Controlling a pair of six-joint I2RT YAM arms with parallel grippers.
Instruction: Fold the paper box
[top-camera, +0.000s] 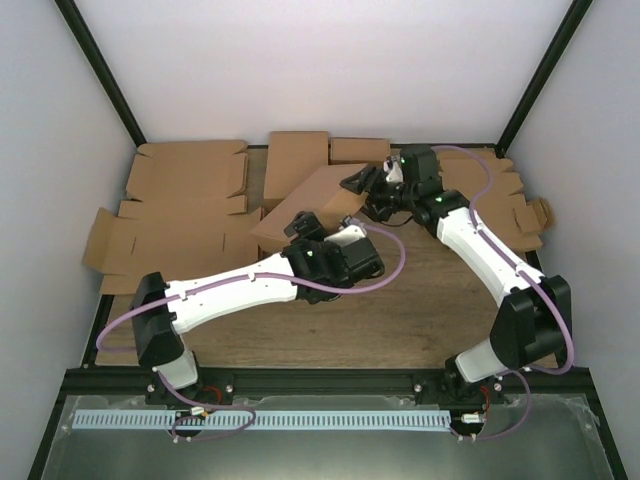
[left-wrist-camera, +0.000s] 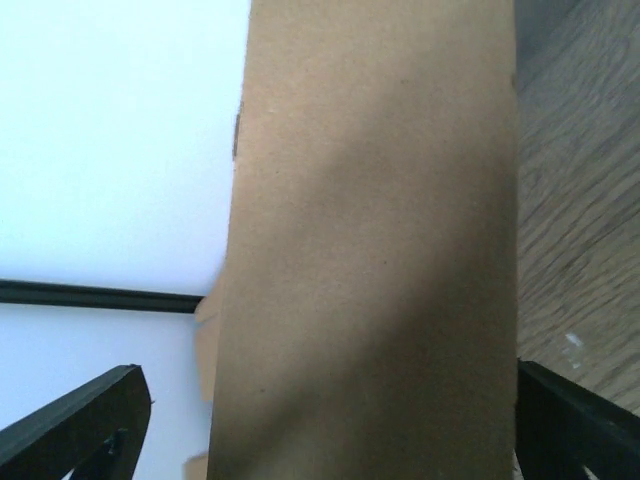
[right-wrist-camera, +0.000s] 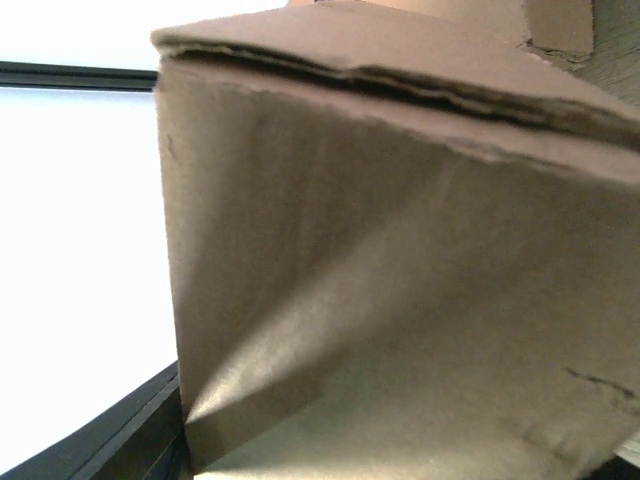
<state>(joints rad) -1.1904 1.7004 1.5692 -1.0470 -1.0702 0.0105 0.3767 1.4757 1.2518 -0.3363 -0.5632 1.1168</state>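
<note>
Closest to us, the arm bases sit at the table's (top-camera: 420, 300) near edge, and both arms reach toward its middle. The paper box (top-camera: 310, 205) is there, tilted, with its right end raised toward the table's rear.

The left gripper (top-camera: 303, 225) stands wide open. In its wrist view a brown panel (left-wrist-camera: 370, 250) rises between the fingers (left-wrist-camera: 90, 420), with a clear gap on one side, so it grips nothing. The right gripper (top-camera: 365, 185) is pressed up against the box's raised end. Cardboard (right-wrist-camera: 400, 300) fills its wrist view, and we cannot tell whether its jaws hold the box or only touch it.

We judge the main risk to be the box dropping or pivoting. With one side released, any weak hold at the raised end would let it slide flat onto the table. The layered edge near the top of the right wrist view gapes slightly, so a tucked flap could spring back out. A swing toward the table's rear left could also hit the flat blanks (top-camera: 170, 230).
</note>
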